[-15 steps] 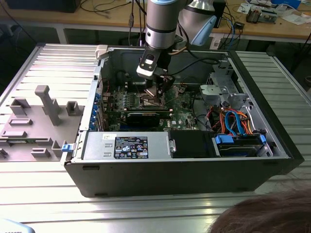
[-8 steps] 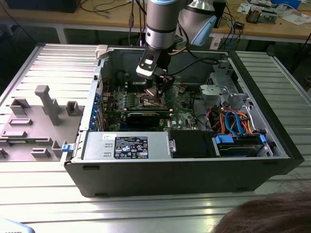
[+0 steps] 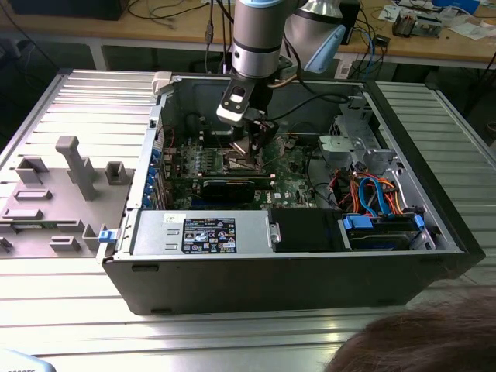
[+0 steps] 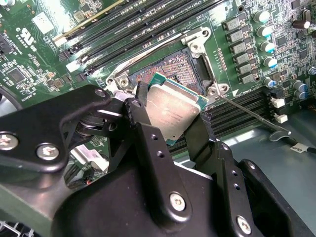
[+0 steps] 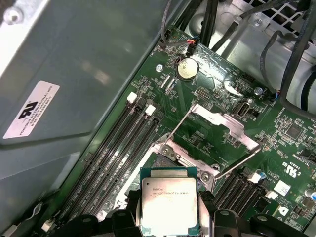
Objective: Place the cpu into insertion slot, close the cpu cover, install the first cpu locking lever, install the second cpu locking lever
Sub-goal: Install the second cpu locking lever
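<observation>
My gripper (image 4: 170, 111) is shut on the cpu (image 4: 174, 109), a flat square chip with a dull silver top, its black fingers (image 4: 143, 106) pressing on two opposite edges. The chip hangs tilted just beside and above the insertion slot (image 4: 173, 65), whose dark pin field lies bare inside its metal rim. In the first wrist view the cpu (image 5: 169, 205) sits between the fingertips of the gripper (image 5: 170, 210). Beyond it the cpu cover (image 5: 224, 123) stands swung open, and a thin locking lever (image 5: 180, 129) is raised free. In the exterior view the gripper (image 3: 249, 146) is down inside the computer case.
Long memory slots (image 4: 128, 34) flank the socket, with a row of capacitors (image 4: 264, 47) on its other side. A black graphics card (image 3: 232, 187), a power supply (image 3: 201, 232) and a drive cage with blue cables (image 3: 380, 203) crowd the case (image 3: 271, 283). A person's hair (image 3: 426, 341) is at the near edge.
</observation>
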### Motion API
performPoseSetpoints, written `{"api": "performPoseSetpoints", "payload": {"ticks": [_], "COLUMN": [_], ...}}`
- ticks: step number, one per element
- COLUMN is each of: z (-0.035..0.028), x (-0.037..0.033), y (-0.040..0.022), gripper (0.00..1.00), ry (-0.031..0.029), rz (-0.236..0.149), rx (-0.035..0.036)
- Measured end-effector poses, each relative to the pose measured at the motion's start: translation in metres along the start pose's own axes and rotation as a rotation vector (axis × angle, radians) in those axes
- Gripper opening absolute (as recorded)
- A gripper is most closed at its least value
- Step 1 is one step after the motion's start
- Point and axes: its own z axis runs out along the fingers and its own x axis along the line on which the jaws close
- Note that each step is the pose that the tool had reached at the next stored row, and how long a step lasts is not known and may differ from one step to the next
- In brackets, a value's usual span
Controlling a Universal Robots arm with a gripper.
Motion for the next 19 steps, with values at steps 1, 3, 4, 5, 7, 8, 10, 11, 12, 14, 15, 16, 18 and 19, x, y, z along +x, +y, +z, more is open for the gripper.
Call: {"api": "performPoseSetpoints", "payload": {"ticks": [1,3,4,5,7,8,10,11,12,14,15,16,18,19], "z": [0.0000,0.0000,0.0000,0.0000,0.0000,0.0000,0.0000,0.0000,0.0001,0.0001,0.0001,0.0001,0.0002,0.0002], "x": [0.0000,0.0000,0.0001,0.0001,0.0001,0.0001,0.0001,0.0001,0.0001,0.0001,0.0001,0.0001,0.0001,0.0001], "y": [0.0000,-0.0001,-0.0001,-0.0001,-0.0001,-0.0001,-0.0001,-0.0001,-0.0001,-0.0002,-0.0002,-0.0001,-0.0001,-0.0001], "gripper": [0.55,0.55,0.55,0.55,0.55,0.55,0.55,0.55,0.55,0.55,0.55,0.55,0.55,0.55], "ry": [0.0000,0.0000,0.0001,0.0000,0.0000,0.0001,0.0001,0.0001,0.0001,0.0001,0.0000,0.0001,0.0001,0.0002], "rz": [0.002,0.005,0.007,0.008,0.013,0.015,0.018,0.020,0.023,0.026,0.027,0.029,0.033,0.034], "rx": [-0.0001,-0.0002,-0.0002,-0.0003,-0.0003,-0.0003,-0.0004,-0.0004,-0.0005,-0.0006,-0.0005,-0.0005,-0.0007,-0.0008]}}
